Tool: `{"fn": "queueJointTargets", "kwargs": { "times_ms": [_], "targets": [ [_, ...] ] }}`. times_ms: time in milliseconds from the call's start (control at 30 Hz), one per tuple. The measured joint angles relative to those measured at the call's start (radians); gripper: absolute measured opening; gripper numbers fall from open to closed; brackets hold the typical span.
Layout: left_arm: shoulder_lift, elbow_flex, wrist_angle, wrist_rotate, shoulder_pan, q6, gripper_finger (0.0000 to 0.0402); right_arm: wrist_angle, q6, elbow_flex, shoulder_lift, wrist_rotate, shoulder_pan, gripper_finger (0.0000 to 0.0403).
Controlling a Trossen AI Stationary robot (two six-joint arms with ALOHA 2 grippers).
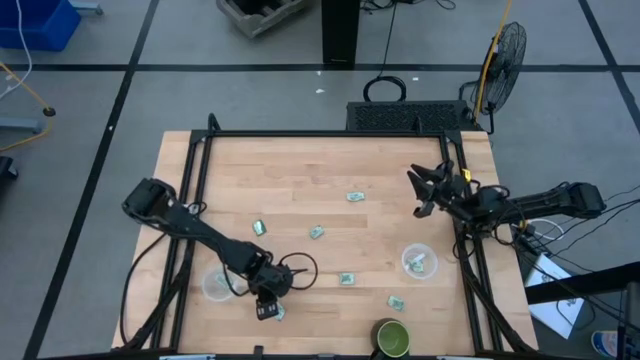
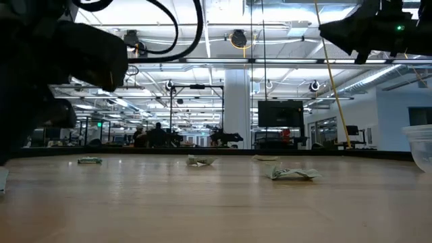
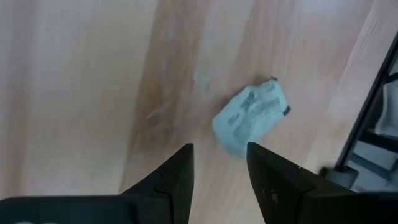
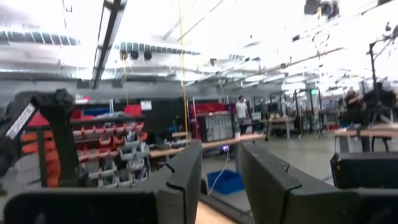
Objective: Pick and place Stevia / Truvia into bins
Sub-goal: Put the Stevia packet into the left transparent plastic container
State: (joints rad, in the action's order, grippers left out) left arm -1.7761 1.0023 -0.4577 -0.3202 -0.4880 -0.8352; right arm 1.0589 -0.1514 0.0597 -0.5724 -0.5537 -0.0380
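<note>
Several pale green Stevia packets lie on the wooden table: one [image 1: 355, 196] far back, two [image 1: 258, 228] [image 1: 317, 232] mid-table, three [image 1: 346, 279] [image 1: 396, 302] nearer the front. My left gripper [image 1: 268, 303] hovers low at the front left, open, next to a packet [image 1: 279, 313]. In the left wrist view that packet [image 3: 252, 118] lies flat just beyond my gripper [image 3: 221, 155], touching neither finger. The left bin [image 1: 217, 285] stands just left of this gripper. The right bin [image 1: 418, 262] holds a packet. My right gripper [image 1: 425, 190] hangs raised at the back right, open and holding nothing [image 4: 221, 158].
A dark green cup [image 1: 393, 338] stands at the front edge, right of centre. Black frame rails [image 1: 330, 133] run along the table's back and sides. In the low view, packets [image 2: 291, 173] [image 2: 200, 160] dot the tabletop and the right bin [image 2: 422, 145] shows at the edge.
</note>
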Motion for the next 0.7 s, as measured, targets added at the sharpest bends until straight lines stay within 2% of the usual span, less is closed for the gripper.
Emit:
{"fn": "queueJointTargets", "kwargs": {
  "times_ms": [367,467,600,700],
  "targets": [
    [-0.025,0.0,0.065,0.033,-0.012,-0.041,0.0146,0.184,-0.135,0.0,0.0,0.002,0.0,0.01],
    [-0.025,0.0,0.051,0.034,-0.012,-0.019,0.011,0.217,-0.165,0.0,0.0,0.003,0.0,0.01],
    [-0.025,0.0,0.039,0.024,-0.012,0.023,0.0024,0.23,-0.186,0.0,0.0,0.004,0.0,0.01],
    [-0.021,0.0,0.034,0.003,-0.014,0.039,0.001,0.225,-0.186,0.0,0.0,0.005,0.0,0.01]
  ]
}}
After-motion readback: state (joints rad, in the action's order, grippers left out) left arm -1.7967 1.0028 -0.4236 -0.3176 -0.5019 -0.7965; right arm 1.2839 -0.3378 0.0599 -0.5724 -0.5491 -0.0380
